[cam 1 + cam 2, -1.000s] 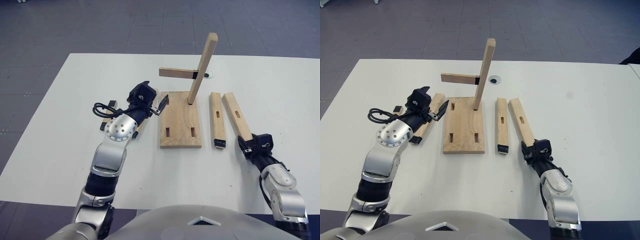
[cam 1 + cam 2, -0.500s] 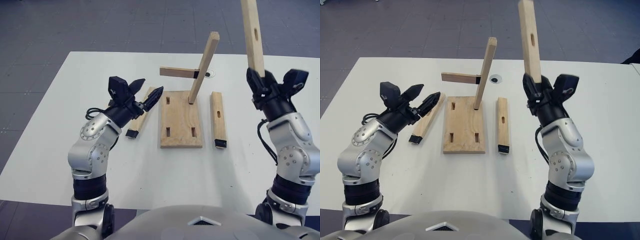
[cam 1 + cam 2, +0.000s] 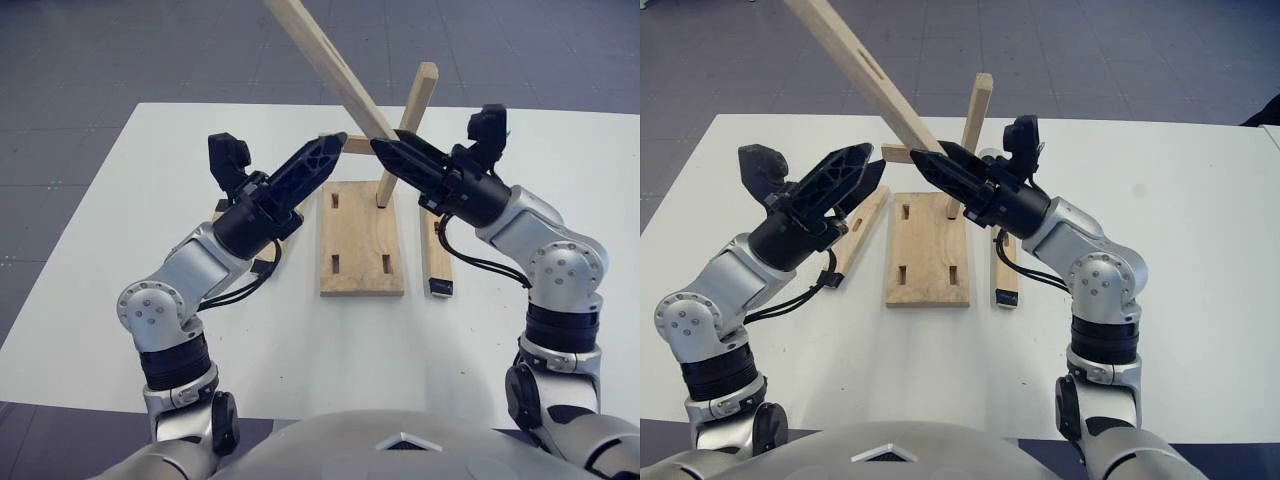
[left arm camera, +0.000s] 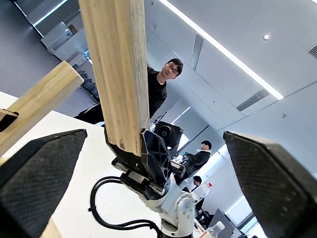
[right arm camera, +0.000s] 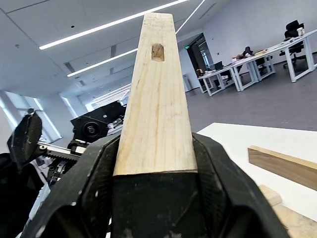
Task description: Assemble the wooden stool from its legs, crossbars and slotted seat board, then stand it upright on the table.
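Wooden and pale, the held leg (image 3: 328,62) is clamped at its lower end between the two fingers of the right end effector (image 3: 385,148), which are closed firmly on it. It is lifted well above the bench (image 3: 560,200) and slants up and away toward the robot's left, with a slot visible in its upper half. In the right wrist view the fingers press both sides of the dark-tipped end.

The left end effector (image 3: 874,158) is raised to about the same height, just beside the clamped end of the held leg. Its fingers are spread wide and grip nothing; in the left wrist view the held leg stands between them without touching either.

The board (image 3: 360,235) lies flat on the bench below the two end effectors, and three of its slots show open. The upright leg (image 3: 418,100) stands in the far right corner of the board, leaning slightly to the right. The crossbar (image 3: 897,154) juts from it toward the robot's left, level and clear of the bench.

A third leg (image 3: 436,272) lies flat just right of the board and parallel to it, partly under the right arm. A fourth leg (image 3: 865,215) lies left of the board, mostly hidden by the left arm.
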### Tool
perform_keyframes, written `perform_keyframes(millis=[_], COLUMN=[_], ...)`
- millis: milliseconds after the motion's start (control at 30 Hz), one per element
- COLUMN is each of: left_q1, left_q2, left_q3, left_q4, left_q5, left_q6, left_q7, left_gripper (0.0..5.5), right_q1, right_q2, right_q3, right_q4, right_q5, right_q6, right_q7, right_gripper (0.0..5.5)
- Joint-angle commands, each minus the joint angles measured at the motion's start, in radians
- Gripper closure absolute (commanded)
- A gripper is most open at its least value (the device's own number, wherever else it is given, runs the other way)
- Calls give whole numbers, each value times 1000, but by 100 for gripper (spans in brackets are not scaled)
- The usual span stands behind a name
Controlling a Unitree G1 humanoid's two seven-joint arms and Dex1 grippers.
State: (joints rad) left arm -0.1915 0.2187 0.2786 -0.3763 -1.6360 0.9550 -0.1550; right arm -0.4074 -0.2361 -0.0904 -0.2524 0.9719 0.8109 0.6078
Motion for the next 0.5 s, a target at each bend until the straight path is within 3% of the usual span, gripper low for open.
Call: perform_keyframes(millis=[33, 467, 500], left_q1=[-31, -80, -82], left_q2=[18, 50, 53], left_q3=[-18, -65, -64], left_q4=[14, 56, 59], left_q5=[-42, -16, -20], left_q6=[-47, -120, -121], left_q7=[32, 4, 2], left_gripper=[41, 41, 60], right_q1=[-12, 34, 33], right_q2=[11, 17, 18], right_q3=[13, 68, 68], right_q4=[29, -38, -38], right_q5=[80, 136, 135], right_q6=[44, 96, 93], right_q7=[65, 81, 78], right_gripper=[342, 342, 342])
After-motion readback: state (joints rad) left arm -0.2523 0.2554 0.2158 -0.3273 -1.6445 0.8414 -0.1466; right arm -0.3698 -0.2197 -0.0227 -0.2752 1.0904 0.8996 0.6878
